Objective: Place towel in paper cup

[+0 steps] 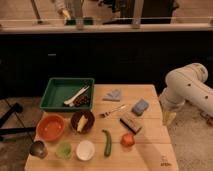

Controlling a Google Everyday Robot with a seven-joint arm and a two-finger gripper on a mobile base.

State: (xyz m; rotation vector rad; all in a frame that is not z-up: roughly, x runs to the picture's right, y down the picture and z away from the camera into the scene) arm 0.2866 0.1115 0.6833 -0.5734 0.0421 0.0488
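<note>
A small blue-grey towel (113, 95) lies crumpled on the wooden table (150, 150), near its far edge and just right of the green tray. A white paper cup (85, 149) stands upright near the table's front edge, left of centre. My gripper (169, 118) hangs pointing down off the table's right edge, at the end of the white arm (187, 86). It is well to the right of the towel, far from the cup, and holds nothing that I can see.
A green tray (55, 102) with utensils sits at the back left. An orange bowl (50, 127), a brown bowl with banana (82, 121), a metal cup (38, 148) and a green cup (64, 150) crowd the cup. A fork (113, 111), blue sponge (140, 106), brush block (131, 122), tomato (127, 140) and green pepper (106, 142) lie mid-table.
</note>
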